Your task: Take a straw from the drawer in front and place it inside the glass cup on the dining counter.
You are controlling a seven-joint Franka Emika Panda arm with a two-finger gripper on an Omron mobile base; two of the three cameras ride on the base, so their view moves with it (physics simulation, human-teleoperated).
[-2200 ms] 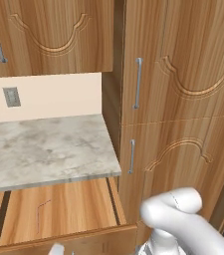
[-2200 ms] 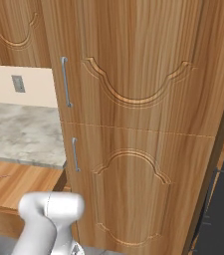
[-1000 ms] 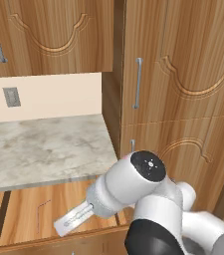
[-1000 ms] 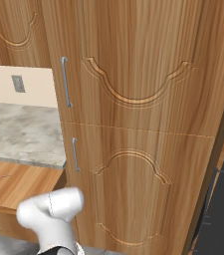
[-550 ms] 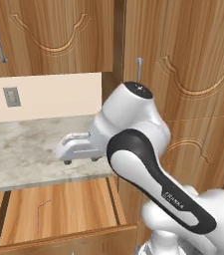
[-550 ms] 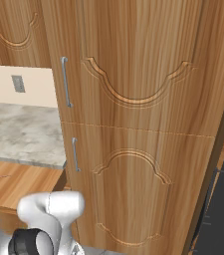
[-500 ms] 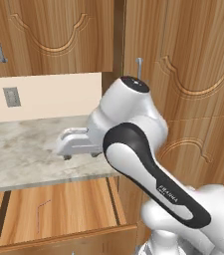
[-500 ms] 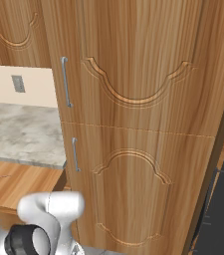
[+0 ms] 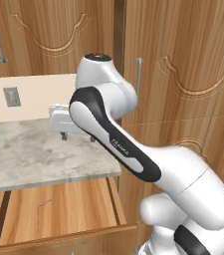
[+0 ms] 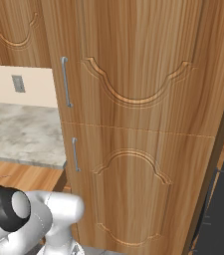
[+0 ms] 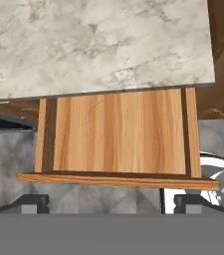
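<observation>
Claw point(image 9: 76, 137) has risen above worktop point(image 9: 29, 154) (open drawer point(image 11: 118, 134) below).

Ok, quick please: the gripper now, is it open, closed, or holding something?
Gripper: open and holding nothing; its fingers stand far apart above the open drawer, where the straw lies.

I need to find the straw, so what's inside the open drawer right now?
Inside the drawer lies only the straw, thin and pink, flat on the light wood toward one side. The back part of the drawer is hidden under the marbled worktop.
</observation>
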